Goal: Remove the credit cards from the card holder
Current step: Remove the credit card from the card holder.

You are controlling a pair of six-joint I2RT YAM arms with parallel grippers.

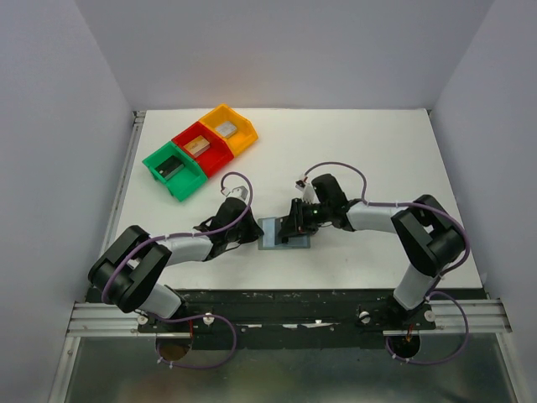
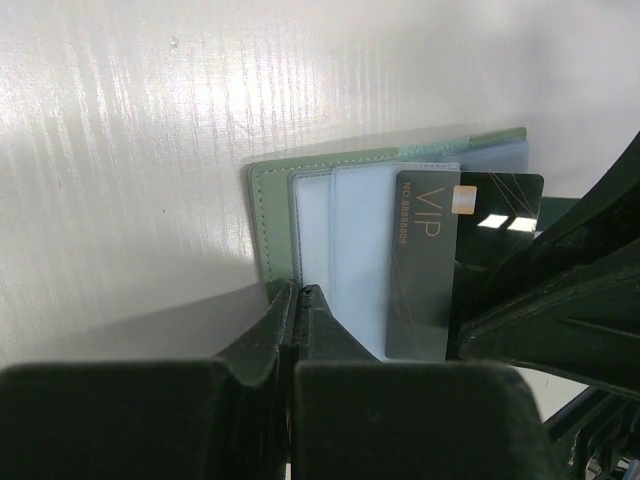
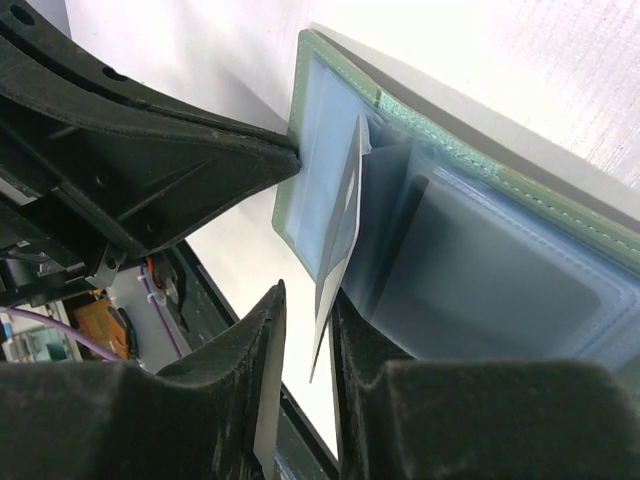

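one black card [image 2: 425,265] is between the closing fingers of the right end effector [image 3: 308,305], card holder [image 2: 268,215] is pinched by the left end effector [image 2: 303,298].

Readable print appears only in the left wrist view, on the black credit card [image 2: 425,270] sticking out of the card holder [image 2: 268,225]. Large pale "VIP" runs sideways near the card's top end. Beside it is a small line, "NO.8888888". The digits are tiny, so the count may be off.
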